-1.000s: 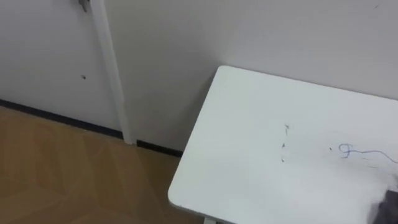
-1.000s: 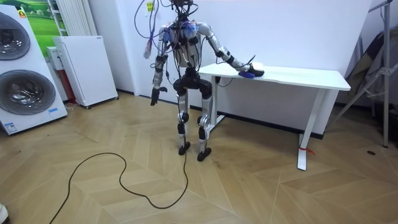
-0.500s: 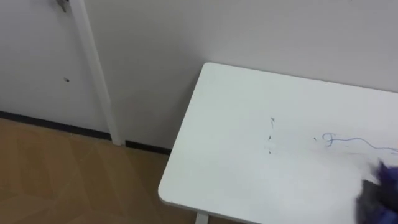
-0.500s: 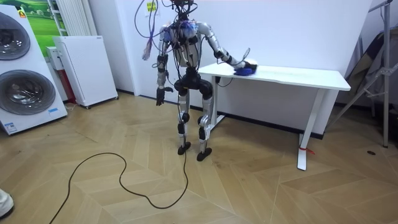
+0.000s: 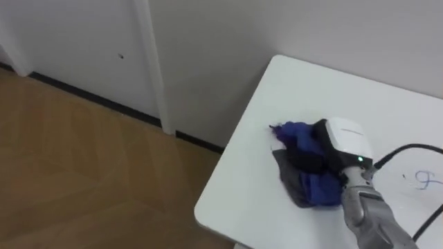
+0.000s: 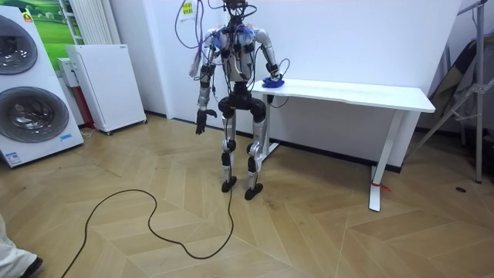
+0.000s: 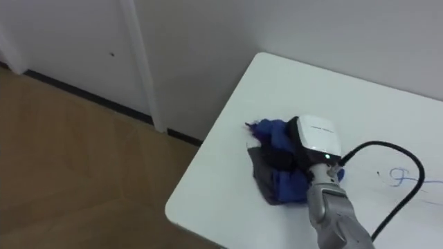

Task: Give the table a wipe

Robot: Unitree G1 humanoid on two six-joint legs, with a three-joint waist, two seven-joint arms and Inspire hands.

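A crumpled blue and grey cloth (image 5: 304, 181) lies on the white table (image 5: 256, 204) close to its left end. My right hand (image 5: 342, 142) rests on top of it, dark fingers curled into the fabric. In the right eye view the hand (image 7: 315, 142) covers the cloth (image 7: 277, 183) the same way. A blue pen scribble (image 5: 422, 178) marks the tabletop to the right of the hand. In the room view I stand at the table's (image 6: 370, 93) end, right arm stretched to the cloth (image 6: 272, 81). My left hand (image 6: 200, 123) hangs by my side with relaxed fingers.
Behind the table runs a white wall with a door frame (image 5: 149, 62) and a dark skirting board. Wooden floor lies to the left. A washing machine (image 6: 27, 85), a white cabinet (image 6: 104, 85), a floor cable (image 6: 154, 224) and a person's shoe (image 6: 15, 262) show in the room view.
My right hand has swept the cloth leftward along the table, from near the scribble to the left end. My head view has shifted with the turn.
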